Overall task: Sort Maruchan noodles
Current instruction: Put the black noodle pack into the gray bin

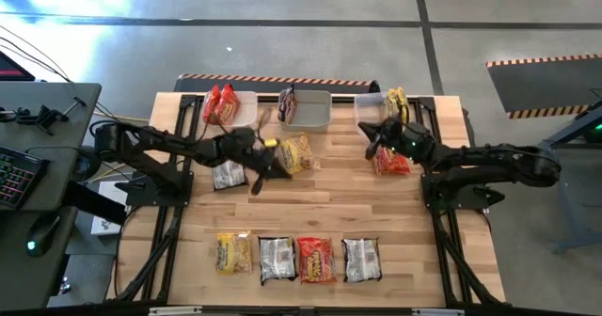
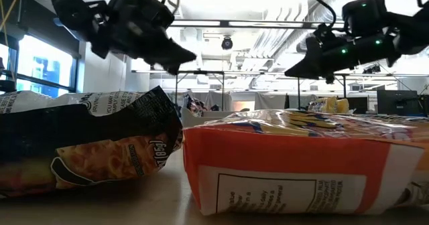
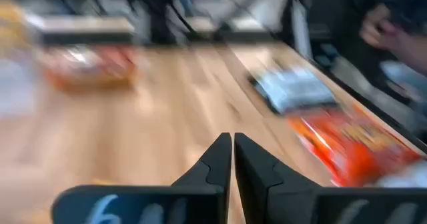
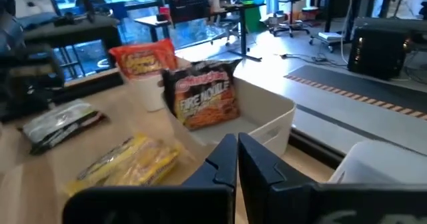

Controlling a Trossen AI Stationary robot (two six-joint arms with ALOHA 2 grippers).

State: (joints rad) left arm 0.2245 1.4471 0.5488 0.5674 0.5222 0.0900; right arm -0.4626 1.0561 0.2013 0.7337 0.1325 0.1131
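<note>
Three pale bins stand along the far edge. The left bin holds red packets, the middle bin a dark packet, the right bin yellow packets. On the table lie a yellow packet, a silver packet and a red packet. My left gripper hangs shut above the table between the silver and yellow packets, holding nothing. My right gripper, also shut and empty, hovers just left of the red packet.
A row of packets lies along the near edge: yellow, silver, red, silver. Bare wood shows across the table's middle. In the low view both arms hang raised, left and right.
</note>
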